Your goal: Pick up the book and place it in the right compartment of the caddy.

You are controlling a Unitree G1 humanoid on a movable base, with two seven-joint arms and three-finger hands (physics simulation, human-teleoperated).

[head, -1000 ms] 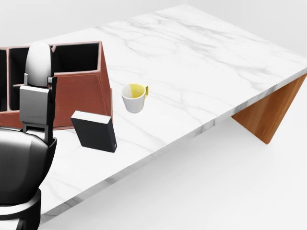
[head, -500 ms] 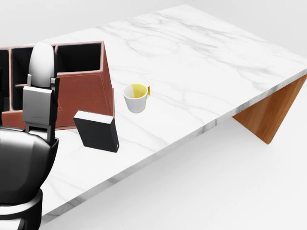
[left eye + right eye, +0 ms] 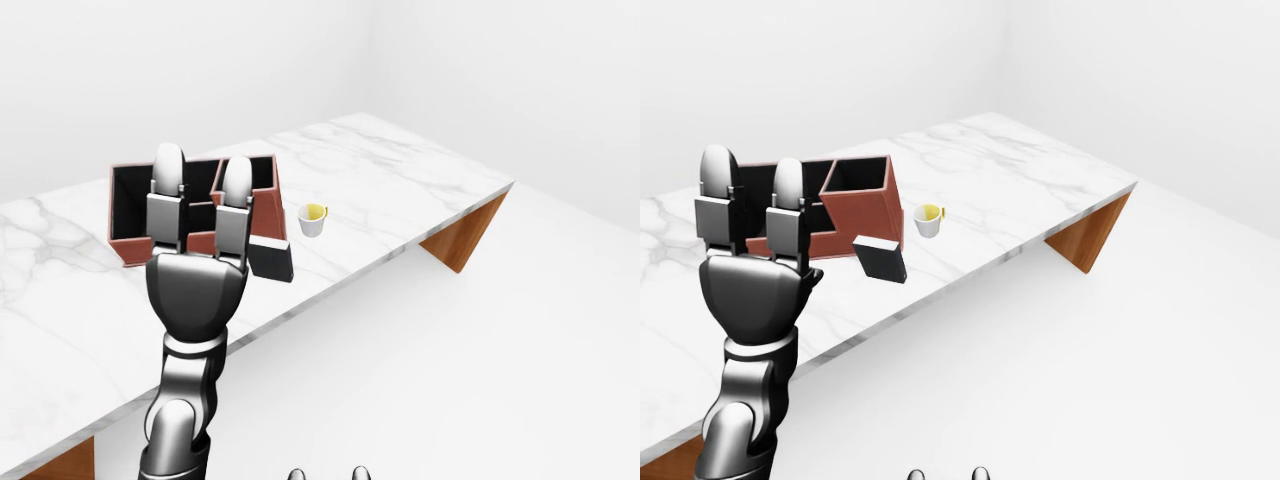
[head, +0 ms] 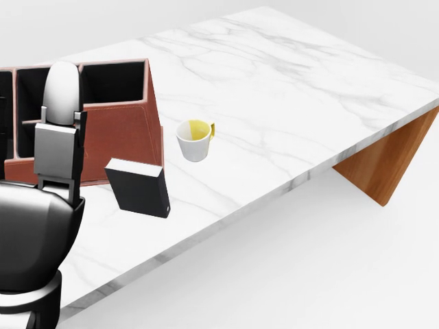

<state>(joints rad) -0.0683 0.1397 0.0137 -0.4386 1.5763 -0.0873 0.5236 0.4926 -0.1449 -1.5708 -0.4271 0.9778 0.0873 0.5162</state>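
A dark book (image 4: pixel 139 187) stands upright on the white marble table (image 4: pixel 274 89), just below the red-brown caddy (image 4: pixel 120 130) in the head view. The caddy's right compartment (image 4: pixel 113 82) is open at the top and dark inside. My left hand (image 3: pixel 203 175) is raised close to the camera with its fingers (image 3: pixel 168 165) stretched straight up, open and empty, apart from the book. It hides part of the caddy's left side. Two small fingertips (image 3: pixel 290 473) of my right hand show at the bottom edge of the left-eye view.
A white mug (image 4: pixel 194 140) with a yellow inside stands on the table right of the caddy and the book. The table's edge (image 4: pixel 226 218) runs diagonally just below the book. A wooden leg (image 4: pixel 391 157) stands at the right end.
The whole picture has slid slightly to the right, so the camera moved a little. My left hand stays raised and open. The book, caddy and mug have not moved on the table.
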